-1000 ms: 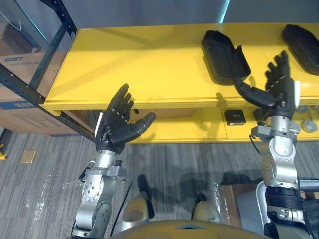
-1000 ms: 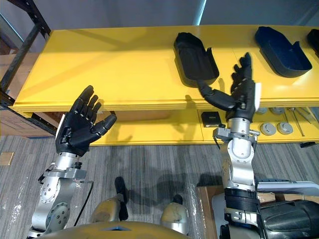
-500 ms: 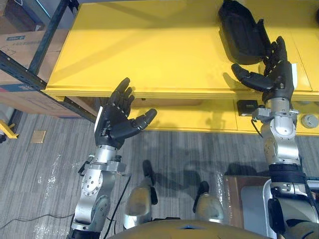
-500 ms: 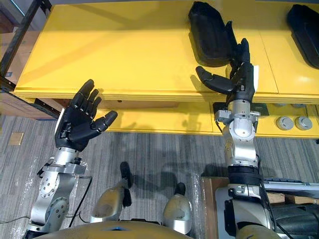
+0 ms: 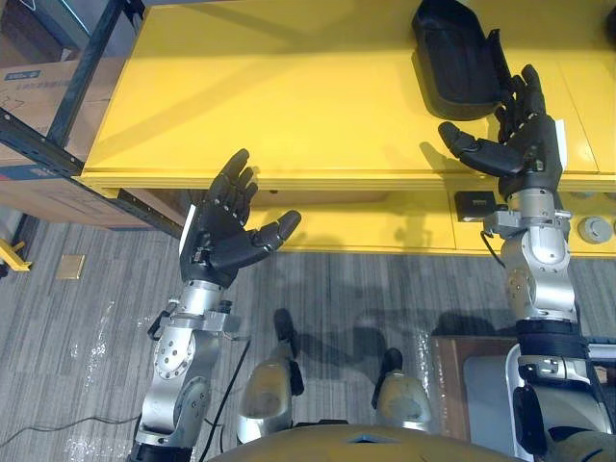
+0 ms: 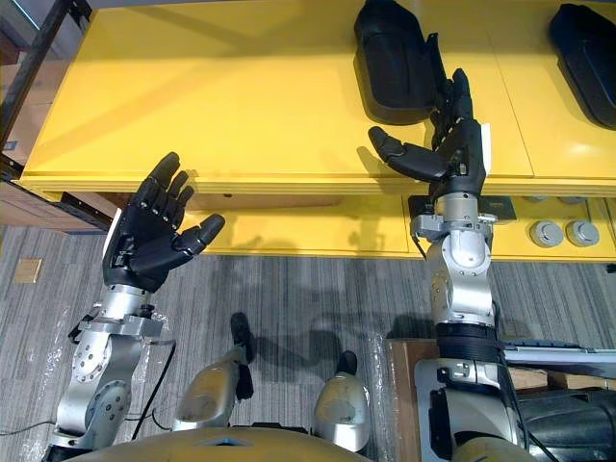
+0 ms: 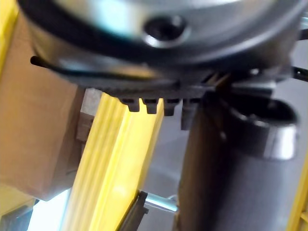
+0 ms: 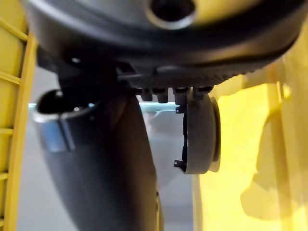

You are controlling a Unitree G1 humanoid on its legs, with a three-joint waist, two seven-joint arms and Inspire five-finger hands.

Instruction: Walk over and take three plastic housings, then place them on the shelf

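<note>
right hand (image 6: 462, 149) wide open, fingers straight, thumb splayed, holding nothing; hovers over front edge of yellow table (image 6: 241, 106), fingertips at near end of black plastic housing (image 6: 390, 58), contact unclear. left hand (image 6: 144, 245) open, empty, off table front, idle. second housing (image 6: 587, 48) well apart to right. housing likely light, stiff, thin-walled, smooth shell; best pinched at raised side wall, thumb inside, fingers outside.

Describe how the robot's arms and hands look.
The left arm and right arm are silver-grey metal, built of rounded jointed segments. The left hand and right hand are dark, with segmented fingers and a thumb; each carries a white strip along its outer edge.
</note>
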